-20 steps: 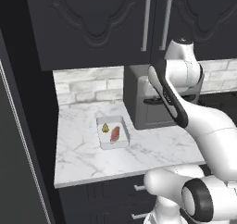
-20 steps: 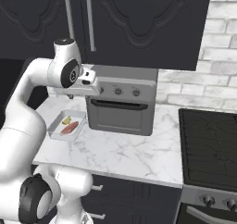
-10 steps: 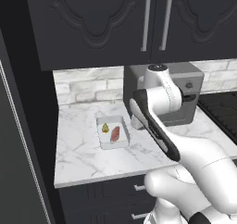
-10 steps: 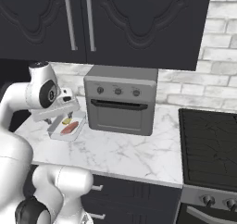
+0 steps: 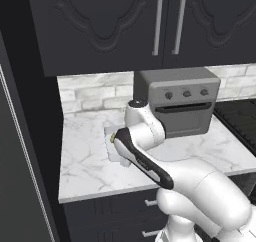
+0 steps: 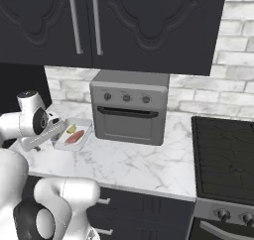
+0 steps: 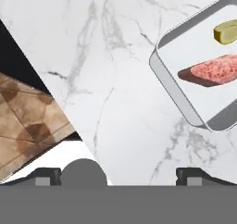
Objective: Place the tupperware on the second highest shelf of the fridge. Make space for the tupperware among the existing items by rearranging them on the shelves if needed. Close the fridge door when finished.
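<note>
The tupperware [image 6: 74,135] lies on the white marble counter [image 6: 124,164], left of the toaster oven. It is a shallow pale tray holding a yellow piece and a red-pink piece. In the hand view the tupperware [image 7: 203,65] sits at the upper right, off to one side of my gripper [image 7: 119,176]. My gripper [image 6: 53,137] hangs low over the counter just left of the tray, open, with bare marble between its fingers. In the left base view my arm covers most of the tupperware [image 5: 111,142]. The shelves are out of view.
A grey toaster oven [image 6: 130,112] stands at the back of the counter, with a black stove [image 6: 223,154] to its right. Dark cabinets [image 5: 150,21] hang overhead. A tall dark panel [image 5: 20,161] rises at the counter's left end; I cannot tell whether it is the fridge. Brown floor [image 7: 28,121] shows past the counter edge.
The arm has swung down from in front of the cabinets to low over the counter beside the tupperware. The jaws have widened.
</note>
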